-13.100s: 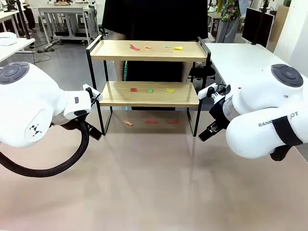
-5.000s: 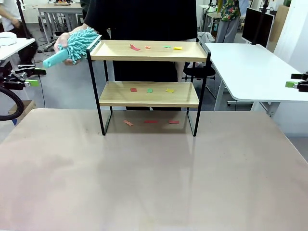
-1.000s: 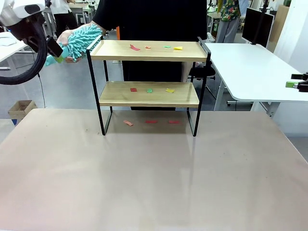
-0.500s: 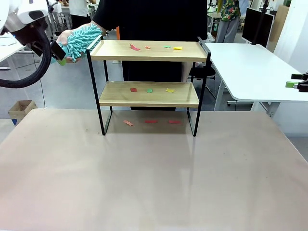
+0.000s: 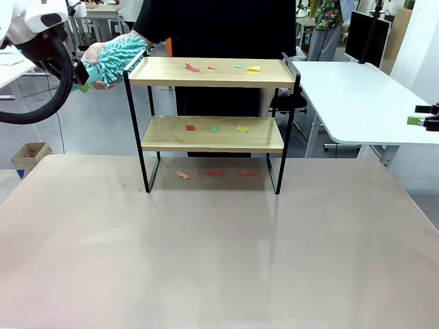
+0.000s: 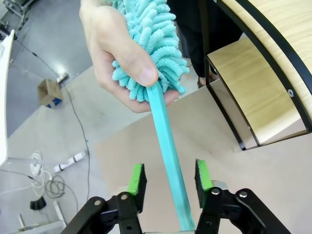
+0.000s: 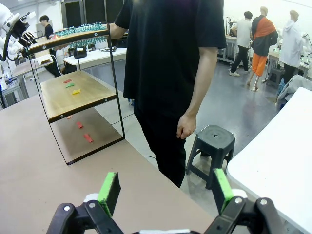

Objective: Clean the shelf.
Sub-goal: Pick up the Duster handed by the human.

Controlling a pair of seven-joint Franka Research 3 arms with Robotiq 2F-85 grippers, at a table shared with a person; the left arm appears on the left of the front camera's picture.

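The shelf (image 5: 164, 133) stands at twelve o'clock on the table (image 5: 206, 260), and I judge its cleaning unstarted. At its ten o'clock a person's hand (image 6: 117, 53) offers the duster (image 5: 118, 56) — the left gripper (image 6: 170, 176) straddles the handle, jaws apart, not clamped (the right gripper (image 7: 165, 190), out at three o'clock, gapes empty). Coloured scraps (image 5: 213, 128) litter both boards.

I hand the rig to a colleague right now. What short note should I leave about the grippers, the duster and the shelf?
Left gripper: open, pads either side of the duster handle, not clamped; the person's hand holds the fluffy head.
Right gripper: open, empty, off to the side of the shelf.
Done: nothing wiped; paper scraps lie on both boards and on the table beneath.
To do: close on the handle, take the duster, sweep the scraps off.
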